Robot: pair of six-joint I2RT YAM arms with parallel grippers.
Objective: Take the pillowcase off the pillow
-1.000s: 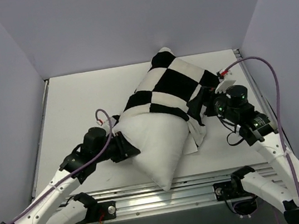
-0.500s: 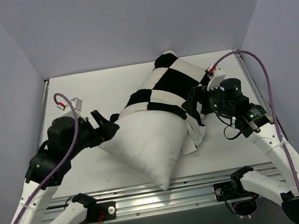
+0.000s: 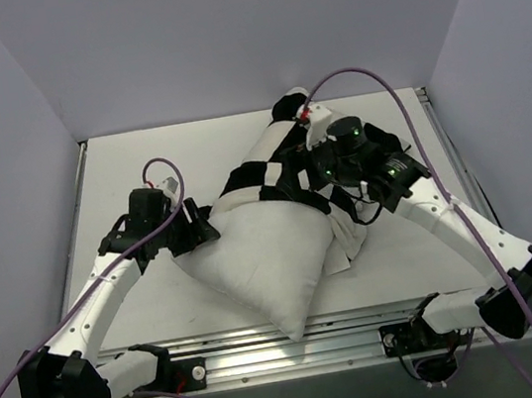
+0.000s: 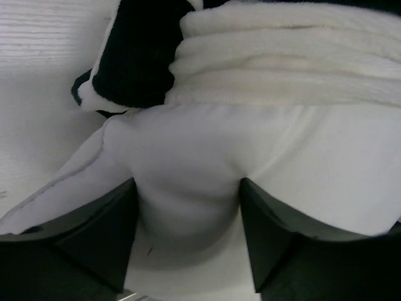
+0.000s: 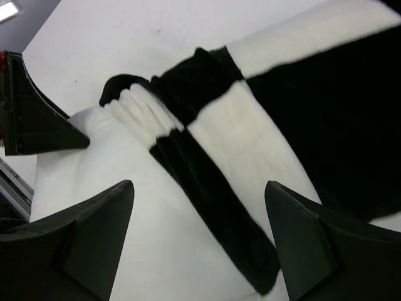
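Now that the right gripper [image 3: 305, 175] has swung in from the right edge to sit over the bunched band of the pillowcase [image 3: 260, 172], its jaws stand apart, holding nothing. Meanwhile the left gripper [image 4: 188, 207] has re-seated and is closing on the near-left corner of the pillow [image 3: 275, 258]. The pillowcase is crowded onto the far half, roughly 1/2 of the pillow bare on the table [image 3: 140, 158]; looks set for the next pull
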